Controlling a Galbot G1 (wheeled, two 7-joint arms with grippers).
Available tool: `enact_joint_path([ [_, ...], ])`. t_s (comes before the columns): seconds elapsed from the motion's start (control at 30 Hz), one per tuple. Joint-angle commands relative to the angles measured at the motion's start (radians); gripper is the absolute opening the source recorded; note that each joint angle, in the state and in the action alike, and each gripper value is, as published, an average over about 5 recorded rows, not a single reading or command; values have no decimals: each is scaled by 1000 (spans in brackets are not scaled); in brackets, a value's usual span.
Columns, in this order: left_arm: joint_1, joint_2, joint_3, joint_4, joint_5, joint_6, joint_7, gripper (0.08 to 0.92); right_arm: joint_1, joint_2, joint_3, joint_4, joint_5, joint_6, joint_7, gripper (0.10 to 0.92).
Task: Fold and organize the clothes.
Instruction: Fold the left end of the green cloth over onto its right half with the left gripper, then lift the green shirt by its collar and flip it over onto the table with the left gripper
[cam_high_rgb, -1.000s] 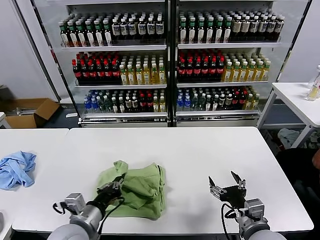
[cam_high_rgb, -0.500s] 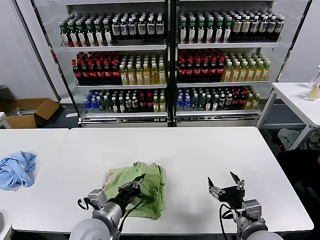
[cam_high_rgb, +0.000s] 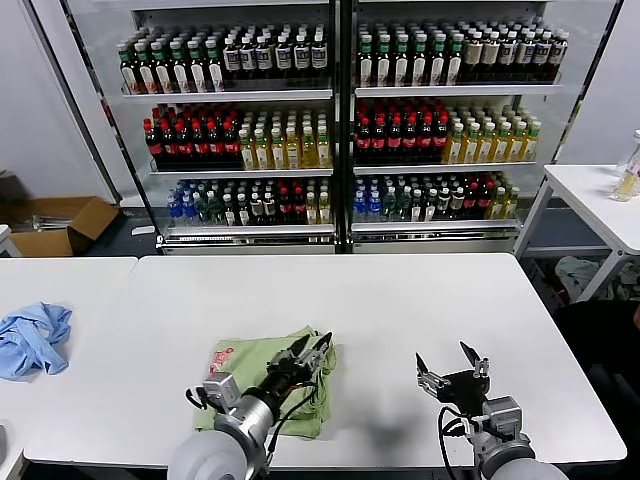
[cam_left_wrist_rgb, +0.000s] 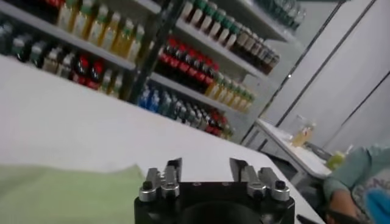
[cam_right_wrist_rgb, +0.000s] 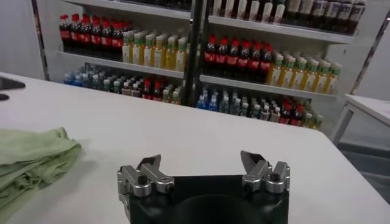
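Setting: a white rectangular table stands in front of glass-fronted shelves of bottled drinks.
Clothes: a light green polo shirt of soft cloth lies near the table's front edge, bunched into a rough, uneven packet. An irregular red print faces up at the end toward the robot's left.
Left gripper: the left gripper sits over the shirt's right-hand edge. In the left wrist view its dark fingers stand apart with nothing between them, the green cloth lying below and to one side.
Right gripper: the right gripper hovers over bare table, well apart from the shirt, spread wide and empty.
Other cloth: a crumpled blue garment rests on a neighbouring table on the robot's left.
Step in hand: probably letting go of a folded-over flap.
Doing it well: lift the fingers straight up clear of the cloth so no fold drags open, then square the ragged edges before any further fold.
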Motion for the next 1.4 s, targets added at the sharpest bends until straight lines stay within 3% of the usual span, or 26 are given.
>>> enact_joint_path([
  [0.03, 108, 143, -259, 19, 248, -55, 31, 625, 34, 6, -24, -10, -1, 1, -3, 823],
  [0.23, 187, 150, -318, 86, 338, 14, -18, 784, 38, 4, -20, -12, -1, 5, -7, 823],
  [0.33, 190, 130, -312, 107, 353, 37, -28, 817, 34, 4, -18, -8, -1, 6, -7, 823],
  [0.87, 130, 78, -264, 182, 298, 42, -7, 814, 5, -1, -4, 1, -3, 16, -11, 823],
  [1.4, 128, 69, -274, 211, 129, 4, 44, 386, 18, 5, -12, -4, -3, 16, -10, 823],
])
